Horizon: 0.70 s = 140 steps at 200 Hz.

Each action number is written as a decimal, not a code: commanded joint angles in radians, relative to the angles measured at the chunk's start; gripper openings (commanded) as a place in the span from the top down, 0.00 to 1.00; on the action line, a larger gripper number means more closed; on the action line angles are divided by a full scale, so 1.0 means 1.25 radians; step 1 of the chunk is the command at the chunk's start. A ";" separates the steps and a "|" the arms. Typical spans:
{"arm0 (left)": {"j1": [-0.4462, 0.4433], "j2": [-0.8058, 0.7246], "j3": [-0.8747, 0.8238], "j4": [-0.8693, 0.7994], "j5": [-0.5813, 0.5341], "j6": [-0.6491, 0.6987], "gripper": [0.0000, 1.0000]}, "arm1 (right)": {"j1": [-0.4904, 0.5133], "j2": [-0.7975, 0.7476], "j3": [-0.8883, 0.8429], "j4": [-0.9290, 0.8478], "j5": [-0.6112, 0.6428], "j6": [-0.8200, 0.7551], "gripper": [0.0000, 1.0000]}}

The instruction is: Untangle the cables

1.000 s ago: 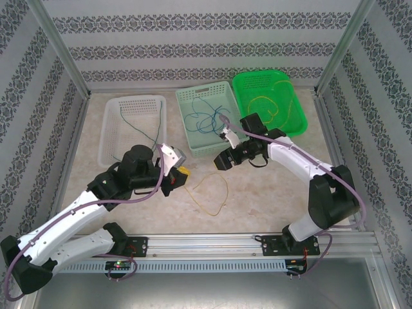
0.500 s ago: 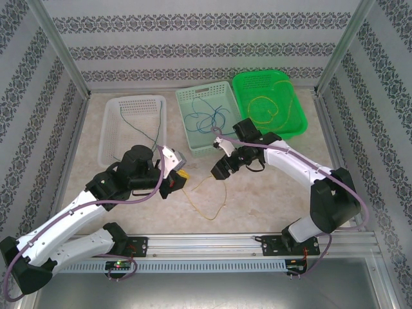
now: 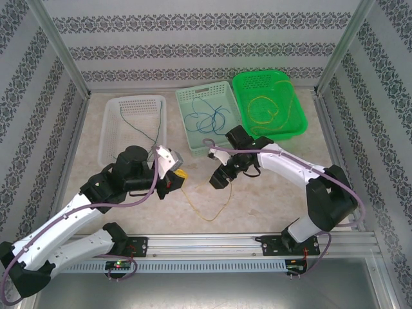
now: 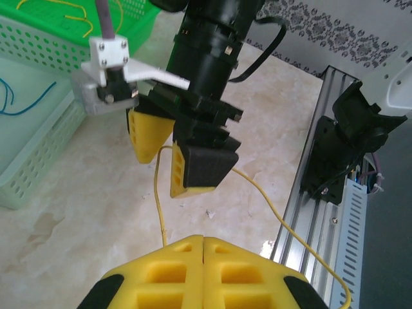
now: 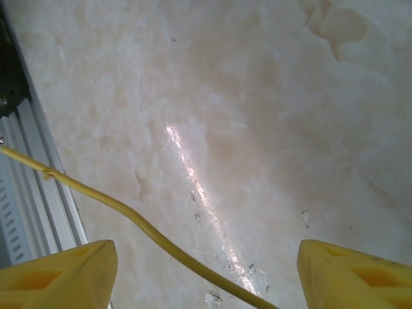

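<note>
Three baskets stand in a row at the back of the table (image 3: 270, 187): the left basket (image 3: 112, 147) apart, and the middle basket (image 3: 193, 139) just beside the right basket (image 3: 291, 126). Cables (image 3: 207, 120) lie inside them. In front of the middle basket a loose cable (image 3: 207, 220) loops across the table toward the front rail (image 3: 212, 241). The left gripper (image 3: 180, 174) pinches its left end, just before the left basket's near right corner. The right gripper (image 3: 217, 180) hangs to its right, the strand passing between its spread fingers.
</note>
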 commanded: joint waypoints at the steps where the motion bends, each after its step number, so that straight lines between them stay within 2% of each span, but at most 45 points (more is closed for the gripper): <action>1: 0.002 -0.019 0.024 0.001 0.014 0.005 0.95 | 0.007 0.011 0.004 -0.009 0.021 -0.020 0.27; 25: 0.001 -0.027 0.025 0.001 -0.006 0.010 0.95 | 0.011 0.013 0.004 -0.020 0.014 -0.026 0.35; 57: 0.001 -0.067 0.007 0.043 -0.125 -0.003 0.95 | 0.015 0.000 -0.009 -0.014 0.025 -0.022 0.70; 97: 0.001 -0.144 -0.034 0.105 -0.206 -0.024 0.91 | 0.004 -0.011 0.004 0.013 0.139 0.045 0.98; 119: 0.001 -0.152 -0.052 0.117 -0.227 -0.039 0.90 | -0.038 -0.008 0.028 0.039 0.116 0.142 1.00; 140: 0.002 -0.153 -0.067 0.139 -0.208 -0.047 0.90 | -0.110 -0.031 0.018 0.144 -0.009 0.313 1.00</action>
